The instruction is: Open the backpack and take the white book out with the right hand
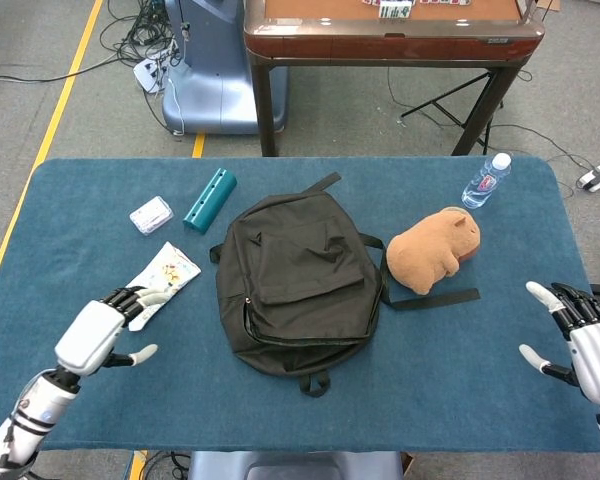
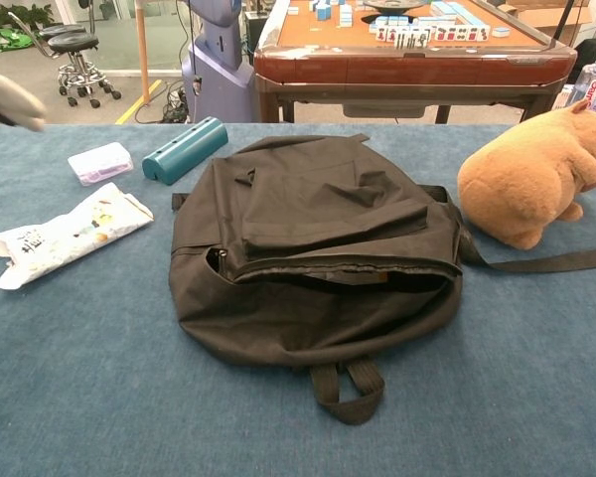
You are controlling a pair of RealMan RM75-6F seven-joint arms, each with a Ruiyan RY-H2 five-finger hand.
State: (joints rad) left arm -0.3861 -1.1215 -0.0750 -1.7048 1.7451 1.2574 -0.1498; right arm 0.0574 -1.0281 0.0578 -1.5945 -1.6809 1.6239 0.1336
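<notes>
A black backpack lies flat in the middle of the blue table, its handle loop toward me and its zip partly gaping along the near side. No white book shows; the inside of the bag is hidden. My left hand hovers open over the table left of the backpack, fingers spread toward a white packet; a blurred fingertip of my left hand enters the chest view at the top left. My right hand stays open at the table's right edge, far from the bag.
A brown plush animal sits right of the backpack, behind a strap. A water bottle stands at the back right. A teal case and a small clear box lie at the back left.
</notes>
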